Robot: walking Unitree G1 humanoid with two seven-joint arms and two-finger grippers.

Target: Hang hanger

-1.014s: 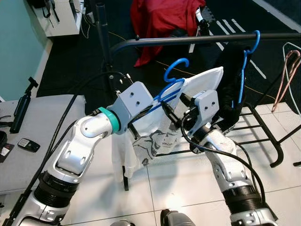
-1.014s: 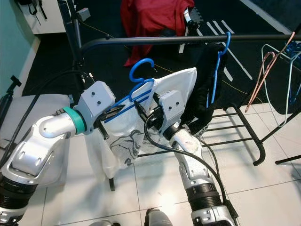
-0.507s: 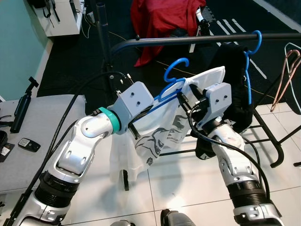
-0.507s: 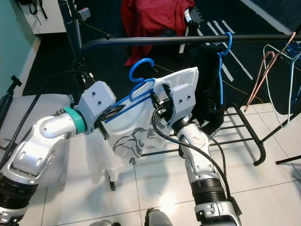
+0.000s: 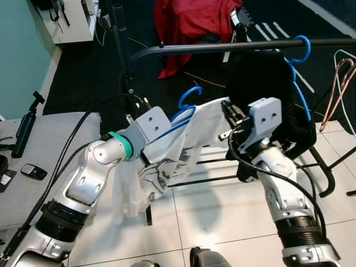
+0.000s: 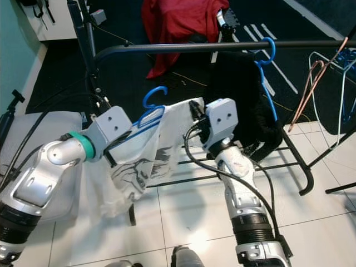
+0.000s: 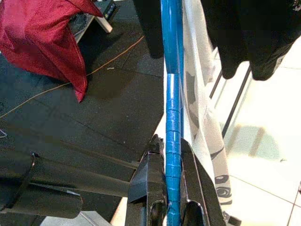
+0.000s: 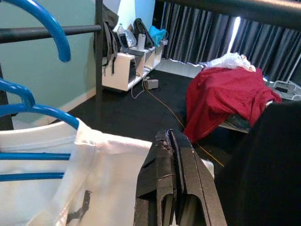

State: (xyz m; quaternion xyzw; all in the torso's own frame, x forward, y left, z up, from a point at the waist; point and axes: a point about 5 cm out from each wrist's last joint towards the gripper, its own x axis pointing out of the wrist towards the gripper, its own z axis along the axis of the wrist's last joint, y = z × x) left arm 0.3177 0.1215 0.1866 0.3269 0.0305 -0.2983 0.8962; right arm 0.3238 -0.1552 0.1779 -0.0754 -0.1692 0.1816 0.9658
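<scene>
A blue hanger (image 5: 192, 94) carries a white printed shirt (image 5: 167, 156) and hangs below and in front of the black rail (image 5: 222, 47). My left gripper (image 7: 171, 146) is shut on the hanger's blue bar (image 7: 171, 94), left of the hook. My right gripper (image 5: 227, 108) is at the shirt's far shoulder corner. In the right wrist view its fingers (image 8: 170, 136) are pressed together in front of the shirt's edge (image 8: 108, 150), with no cloth seen between them. A black garment (image 5: 267, 83) hangs from the rail on another blue hanger (image 5: 300, 50), just behind my right wrist.
A red cloth (image 5: 189, 22) is draped over a piece of furniture beyond the rail. The rack's upright pole (image 5: 119, 44) stands at back left and its low frame (image 5: 328, 183) at right. Empty wire hangers (image 5: 339, 83) hang far right. A grey table (image 5: 50, 144) is at my left.
The hanger with the shirt has moved left and down, away from the rail. My right gripper has left the hanger's neck for the shirt's shoulder corner. The black garment now spreads wider.
</scene>
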